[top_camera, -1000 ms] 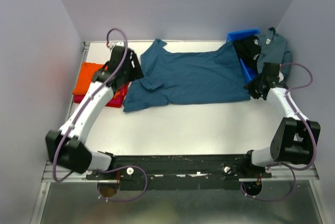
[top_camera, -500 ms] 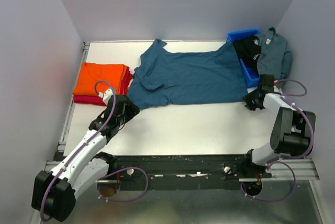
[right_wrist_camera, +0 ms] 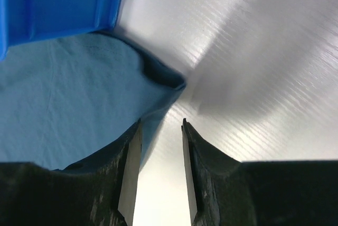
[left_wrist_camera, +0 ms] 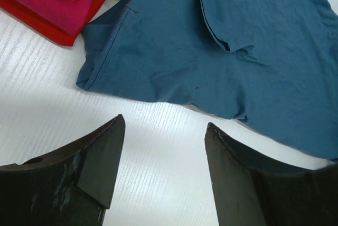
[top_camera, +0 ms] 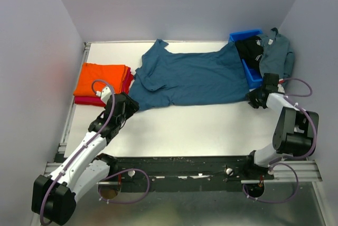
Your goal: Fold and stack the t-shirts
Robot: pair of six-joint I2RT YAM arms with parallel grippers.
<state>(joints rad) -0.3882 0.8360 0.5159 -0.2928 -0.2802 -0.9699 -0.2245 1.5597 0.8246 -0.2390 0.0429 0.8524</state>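
Note:
A dark teal t-shirt (top_camera: pixel 190 78) lies spread across the table, its right end against the blue bin (top_camera: pixel 251 73). It also shows in the left wrist view (left_wrist_camera: pixel 222 46) and the right wrist view (right_wrist_camera: pixel 68 110). A folded orange t-shirt (top_camera: pixel 101 79) lies on a folded crimson one (top_camera: pixel 87 101) at the left. My left gripper (top_camera: pixel 127 104) is open and empty, just short of the teal shirt's near left corner (left_wrist_camera: pixel 92 81). My right gripper (top_camera: pixel 253 99) is open and empty beside the shirt's near right corner (right_wrist_camera: pixel 171 81).
The blue bin at the back right holds a black shirt (top_camera: pixel 251 49), and a grey-blue shirt (top_camera: pixel 277 52) hangs over its right side. The bin's wall (right_wrist_camera: pixel 58 4) stands just ahead of my right fingers. Grey walls close in the table's sides.
My left arm swung from the far left back to the near left, then edged up toward the teal shirt's corner. My right gripper moved slightly along that shirt's right corner.

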